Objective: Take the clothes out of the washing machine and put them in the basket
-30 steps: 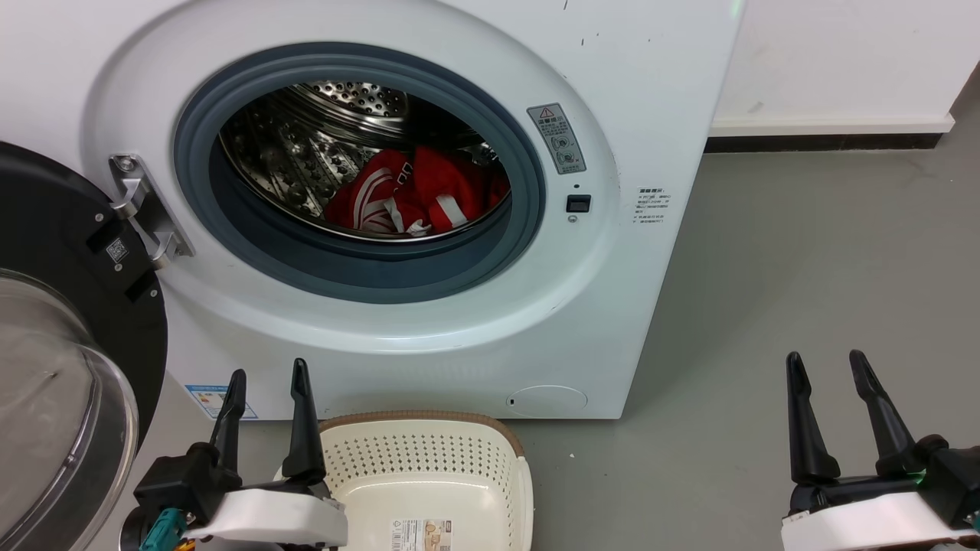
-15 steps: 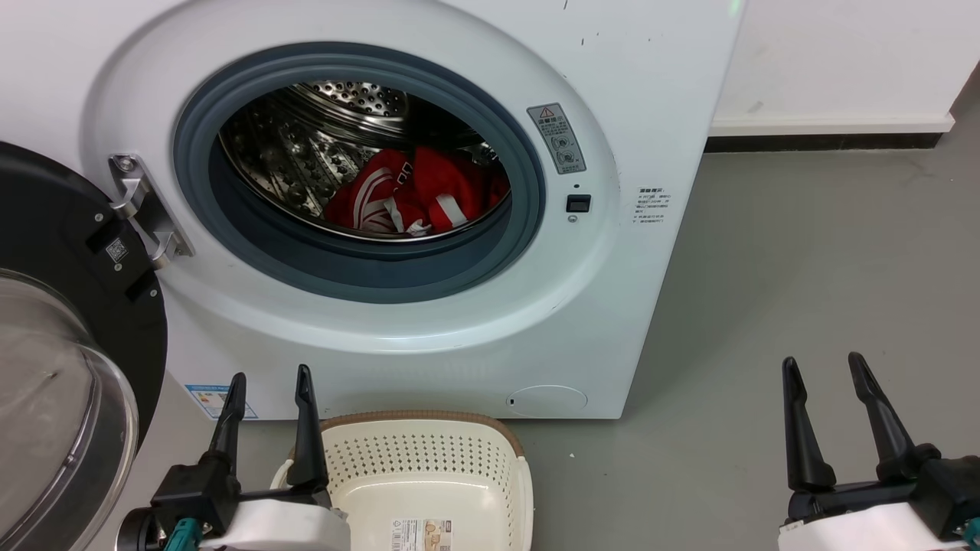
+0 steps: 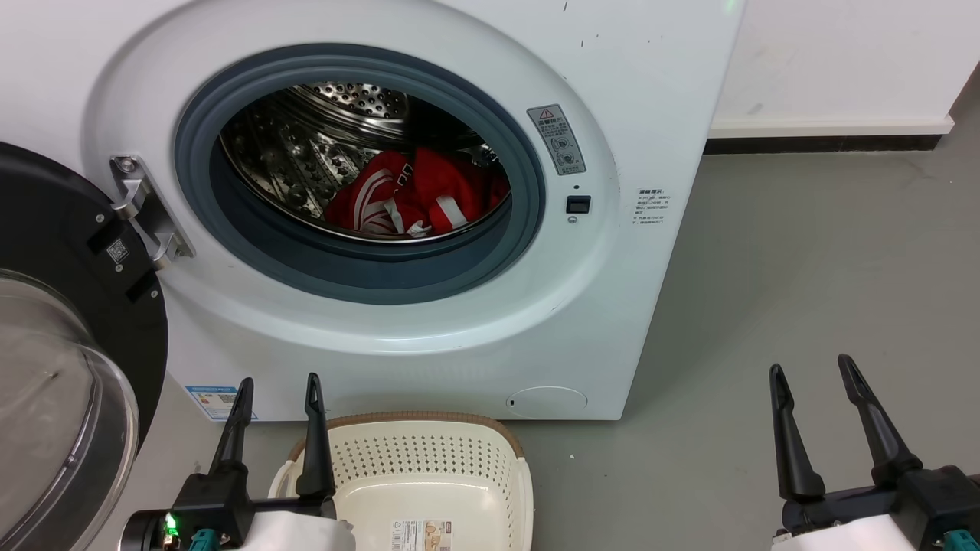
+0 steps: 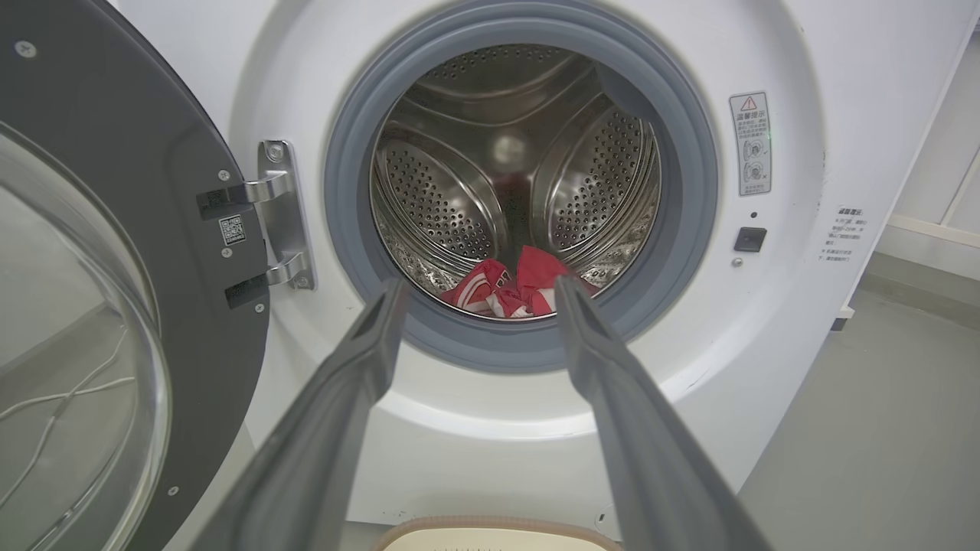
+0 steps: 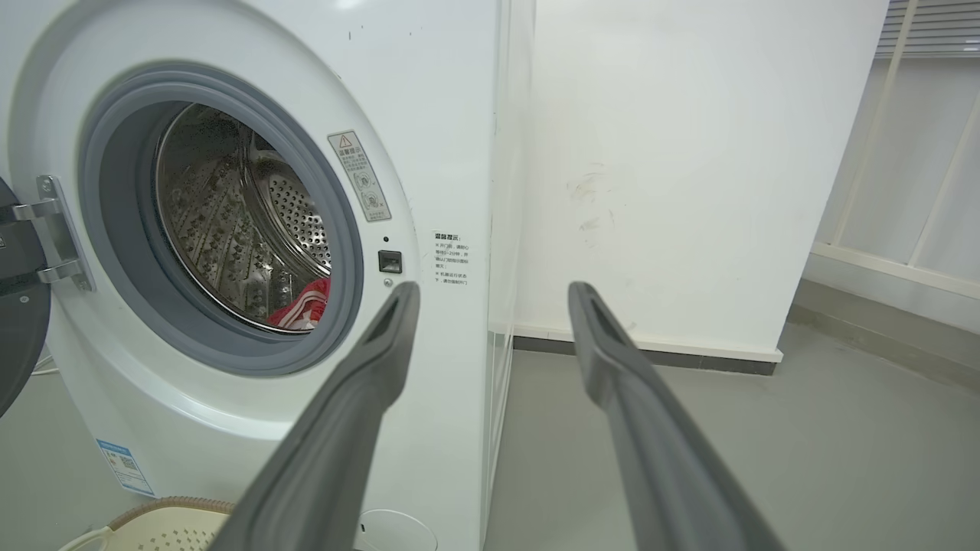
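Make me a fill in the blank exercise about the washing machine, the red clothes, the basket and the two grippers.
1. The red clothes lie in the steel ____ of the washing machine.
2. The machine's door stands ____.
3. The basket on the floor holds ____ clothes.
4. The left gripper and the right gripper are both ____, holding nothing.
Missing words: drum; open; no; open.

Bright even light, soft shadows, glinting washing machine (image 3: 658, 92).
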Robot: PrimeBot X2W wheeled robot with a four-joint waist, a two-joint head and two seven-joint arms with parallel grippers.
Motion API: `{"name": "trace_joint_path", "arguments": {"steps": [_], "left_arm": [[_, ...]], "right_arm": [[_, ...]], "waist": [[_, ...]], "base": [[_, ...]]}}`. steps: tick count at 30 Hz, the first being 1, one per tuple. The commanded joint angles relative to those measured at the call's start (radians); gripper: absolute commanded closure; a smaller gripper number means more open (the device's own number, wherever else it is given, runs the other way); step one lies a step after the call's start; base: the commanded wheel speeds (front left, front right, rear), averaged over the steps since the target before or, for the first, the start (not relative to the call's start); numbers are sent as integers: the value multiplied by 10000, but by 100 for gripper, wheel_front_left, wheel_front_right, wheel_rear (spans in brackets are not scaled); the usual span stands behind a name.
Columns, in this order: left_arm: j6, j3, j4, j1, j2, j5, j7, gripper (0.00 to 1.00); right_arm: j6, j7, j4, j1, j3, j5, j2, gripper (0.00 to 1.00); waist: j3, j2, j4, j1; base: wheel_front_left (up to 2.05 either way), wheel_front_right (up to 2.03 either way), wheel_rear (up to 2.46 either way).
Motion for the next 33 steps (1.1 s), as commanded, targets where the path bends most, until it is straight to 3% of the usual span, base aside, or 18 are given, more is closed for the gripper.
{"name": "trace_joint_path", "arguments": {"steps": [1, 28, 33], "left_arm": [[27, -10, 40, 75, 34, -3, -47, 0], [-62, 95, 240, 49, 32, -171, -47, 0], [-299, 196, 468, -390, 31, -146, -47, 0]], "right_arm": [[-7, -21, -15, 102, 12, -29, -30, 0], [-7, -21, 147, 55, 33, 176, -28, 0], [-7, -21, 73, -140, 141, 85, -27, 0]], "waist": [[-1, -1, 6, 0], [29, -1, -31, 0], [205, -1, -185, 0]], "base": [[0, 0, 0], [0, 0, 0], [0, 0, 0]]}}
